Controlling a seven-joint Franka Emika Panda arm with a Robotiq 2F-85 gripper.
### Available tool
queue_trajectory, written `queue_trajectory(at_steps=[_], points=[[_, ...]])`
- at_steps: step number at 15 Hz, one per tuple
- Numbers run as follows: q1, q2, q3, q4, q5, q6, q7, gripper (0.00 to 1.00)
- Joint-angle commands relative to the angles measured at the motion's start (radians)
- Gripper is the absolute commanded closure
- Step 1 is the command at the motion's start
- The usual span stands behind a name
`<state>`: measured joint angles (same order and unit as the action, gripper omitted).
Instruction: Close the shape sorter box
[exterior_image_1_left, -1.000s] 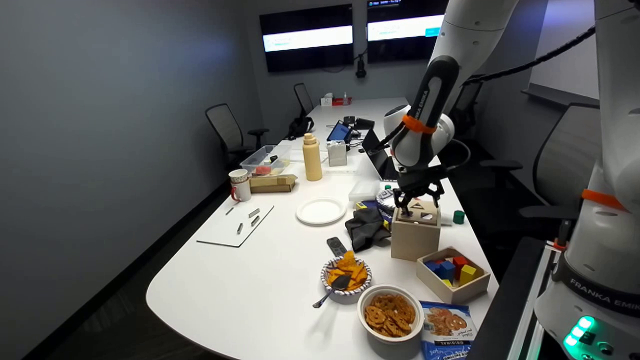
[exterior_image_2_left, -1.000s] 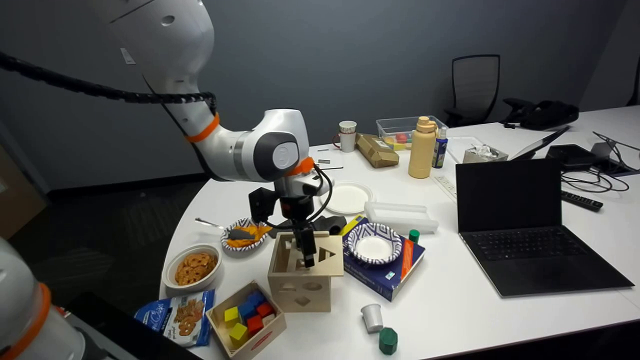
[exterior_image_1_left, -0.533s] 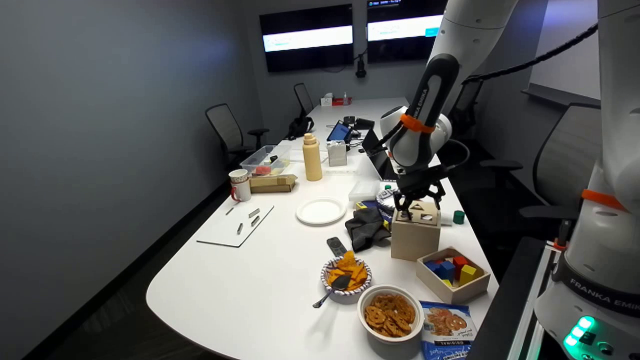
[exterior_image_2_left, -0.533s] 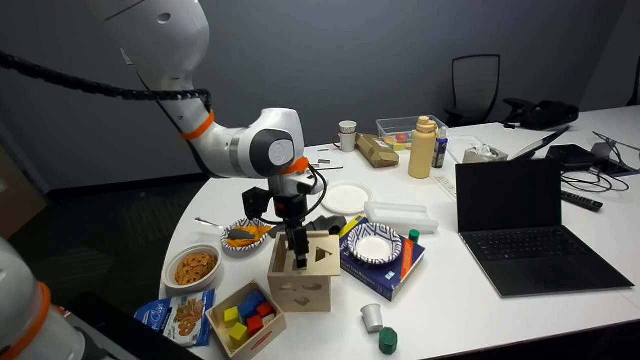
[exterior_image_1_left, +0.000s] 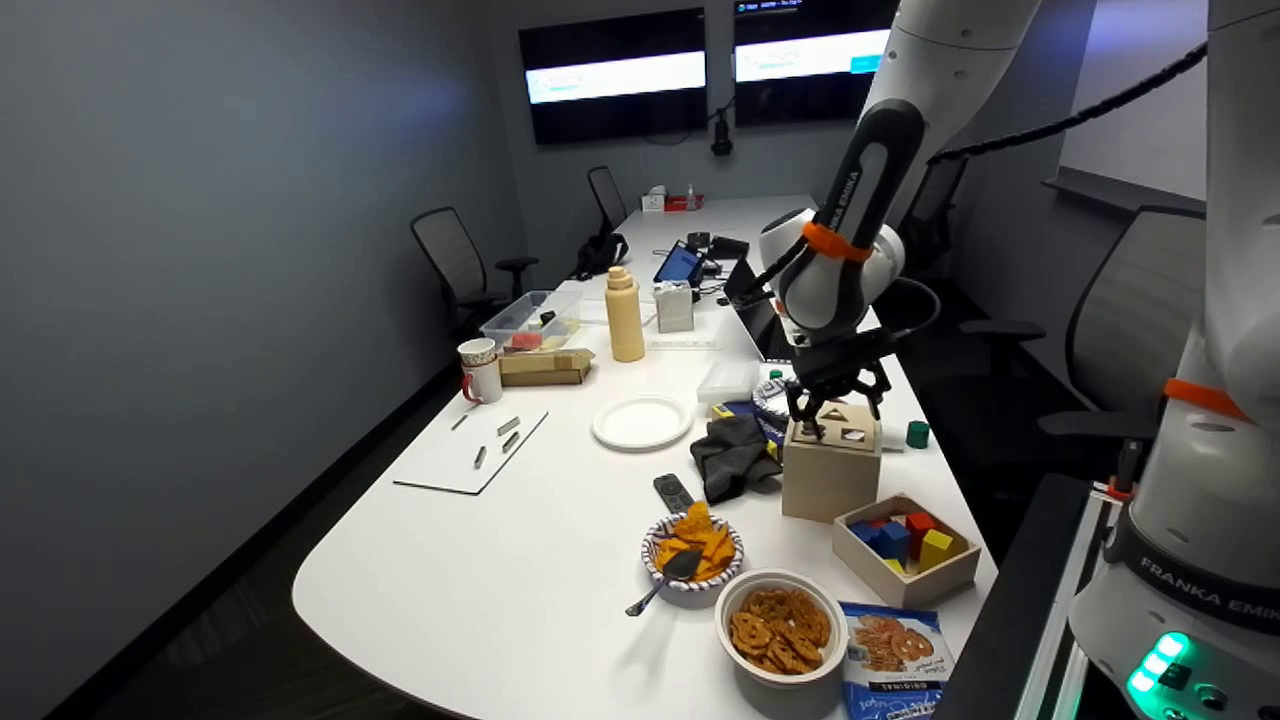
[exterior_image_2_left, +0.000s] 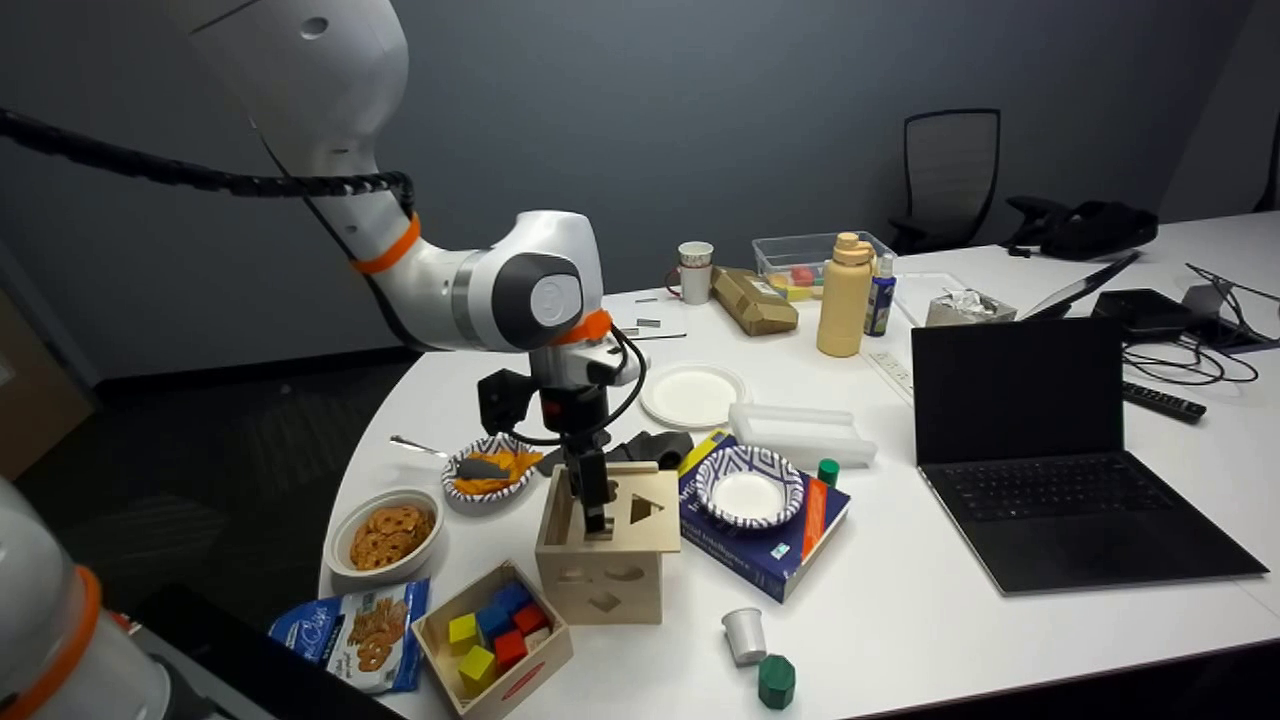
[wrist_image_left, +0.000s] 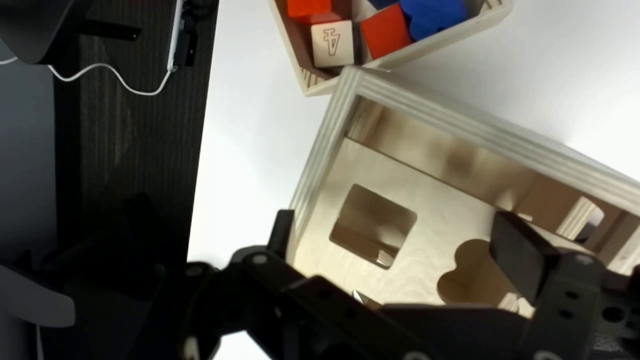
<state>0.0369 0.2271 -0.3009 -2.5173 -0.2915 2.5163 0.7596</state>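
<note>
The shape sorter box (exterior_image_1_left: 830, 482) is a pale wooden cube on the table, also in an exterior view (exterior_image_2_left: 602, 592) and the wrist view (wrist_image_left: 500, 132). Its lid (exterior_image_2_left: 655, 485), with cut-out holes, is partly slid aside. It overhangs one side of the box and leaves an open strip at the opposite side, seen in the wrist view beside the lid (wrist_image_left: 430, 200). My gripper (wrist_image_left: 395, 220) is open with nothing between its fingers, pointing down over the lid. It shows in both exterior views (exterior_image_1_left: 845, 418) (exterior_image_2_left: 596, 522). One finger is beside the box's rim, the other over the lid's gap-side edge. Contact is unclear.
A wooden tray of coloured blocks (exterior_image_2_left: 560, 640) stands close beside the box. A book (exterior_image_2_left: 770, 560) with a patterned bowl (exterior_image_2_left: 750, 500) lies under the lid's overhanging side. A dark cloth (exterior_image_1_left: 735, 460), snack bowls (exterior_image_1_left: 780, 590), a cup (exterior_image_2_left: 744, 636) and a green block (exterior_image_2_left: 776, 682) are near.
My gripper has shifted a little across the box toward the open strip. The lid has slid slightly the same way, so its overhang is smaller. The box has not moved.
</note>
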Motion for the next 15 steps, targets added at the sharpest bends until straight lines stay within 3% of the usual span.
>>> queue_trajectory(at_steps=[1,15], points=[[-0.02,-0.052,0.013,-0.033,-0.018,0.0,0.034,0.0],[-0.05,0.002,-0.041,-0.031,-0.132,0.16,0.185,0.0]])
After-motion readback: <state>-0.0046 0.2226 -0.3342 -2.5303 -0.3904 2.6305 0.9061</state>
